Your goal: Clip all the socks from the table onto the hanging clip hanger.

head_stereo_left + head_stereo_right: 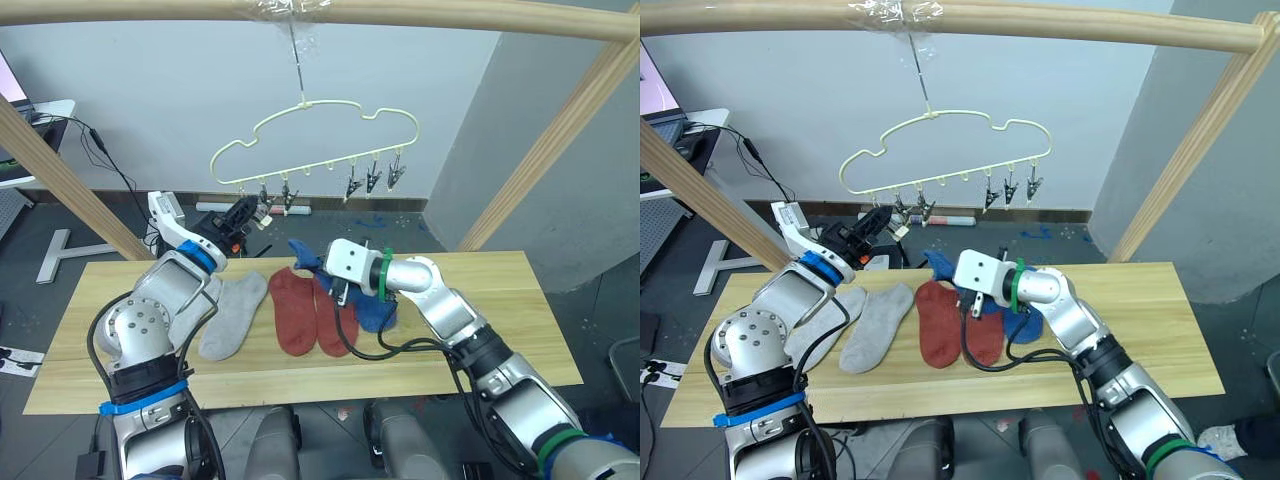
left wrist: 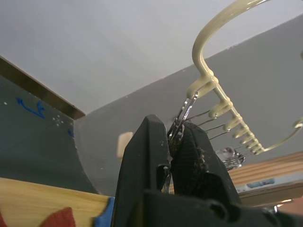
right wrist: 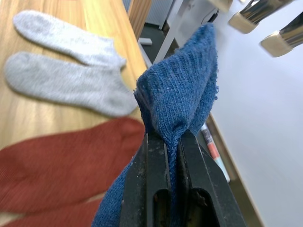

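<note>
The pale yellow-green clip hanger [image 1: 318,140] hangs from the rail, with metal clips along its bottom bar. My left gripper [image 2: 171,130] is raised to the hanger's left end and is shut on one metal clip [image 2: 182,116]. My right gripper [image 3: 163,137] is over the table [image 1: 500,300], shut on a blue sock [image 3: 177,94] whose end is lifted up. A second blue sock [image 1: 378,316] lies partly under that arm. Two rust red socks [image 1: 293,312] lie side by side at the middle. Two light grey socks [image 1: 875,325] lie to their left.
A thick wooden rail [image 1: 420,12] spans the top. Slanted wooden posts stand at the left [image 1: 60,175] and right [image 1: 550,150]. Behind the table, a white tube with a red band lies on the floor. The table's right end is bare wood.
</note>
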Robot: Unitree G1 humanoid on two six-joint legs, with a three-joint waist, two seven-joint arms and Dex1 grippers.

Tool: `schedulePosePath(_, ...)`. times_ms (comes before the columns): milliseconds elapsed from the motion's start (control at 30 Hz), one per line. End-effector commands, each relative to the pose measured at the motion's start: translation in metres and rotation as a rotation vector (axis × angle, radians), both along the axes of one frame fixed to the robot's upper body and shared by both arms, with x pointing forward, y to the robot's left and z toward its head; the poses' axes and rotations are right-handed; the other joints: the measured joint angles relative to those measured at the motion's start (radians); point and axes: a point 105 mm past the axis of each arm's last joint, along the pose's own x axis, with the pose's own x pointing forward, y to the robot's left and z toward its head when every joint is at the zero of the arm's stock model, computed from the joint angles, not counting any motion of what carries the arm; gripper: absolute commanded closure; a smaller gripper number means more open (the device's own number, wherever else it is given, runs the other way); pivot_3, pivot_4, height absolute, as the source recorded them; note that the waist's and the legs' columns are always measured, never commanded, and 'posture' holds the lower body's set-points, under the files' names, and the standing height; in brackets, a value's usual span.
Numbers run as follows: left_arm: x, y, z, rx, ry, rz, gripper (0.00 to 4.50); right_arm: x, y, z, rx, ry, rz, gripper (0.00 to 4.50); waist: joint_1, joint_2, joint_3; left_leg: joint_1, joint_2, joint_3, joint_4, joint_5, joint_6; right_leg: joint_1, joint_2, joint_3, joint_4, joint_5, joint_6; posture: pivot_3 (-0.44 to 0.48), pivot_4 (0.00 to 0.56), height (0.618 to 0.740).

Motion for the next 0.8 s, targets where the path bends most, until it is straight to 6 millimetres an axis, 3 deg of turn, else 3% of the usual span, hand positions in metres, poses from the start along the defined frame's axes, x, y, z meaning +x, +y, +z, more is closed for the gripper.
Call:
schedulePosePath(33, -0.007, -0.001, 0.008, -0.007, -0.025, -0.011, 4.3, 0.001, 0.012, 0.021, 0.026, -0.088, 0.033, 4.47, 0.001, 0.0, 0.0, 0.0, 0.0, 0.0, 0.0, 0.0, 0.0, 0.0, 0.0, 0.0, 0.0, 0.0, 0.0, -0.07, 0.225, 0.74)
schedulePosePath(367, -0.01, -0.008, 0.006, -0.005, -0.027, -0.02, 4.3, -0.005, 0.028, 0.034, 0.03, -0.157, 0.087, 4.47, 0.003, 0.0, 0.0, 0.0, 0.0, 0.0, 0.0, 0.0, 0.0, 0.0, 0.0, 0.0, 0.0, 0.001, -0.002, -0.061, 0.227, 0.74)
schedulePosePath(633, -0.008, -0.004, 0.009, -0.015, -0.033, -0.004, 4.3, -0.005, 0.022, 0.025, 0.004, -0.16, 0.082, 4.47, 0.004, 0.0, 0.0, 0.0, 0.0, 0.0, 0.0, 0.0, 0.0, 0.0, 0.0, 0.0, 0.0, 0.001, -0.002, -0.054, 0.228, 0.74)
schedulePosePath(800, -0.008, -0.013, 0.01, -0.028, -0.035, -0.039, 4.3, -0.006, 0.022, 0.022, -0.014, -0.177, 0.084, 4.47, 0.004, 0.0, 0.0, 0.0, 0.0, 0.0, 0.0, 0.0, 0.0, 0.0, 0.0, 0.0, 0.0, 0.001, -0.001, -0.057, 0.229, 0.74)
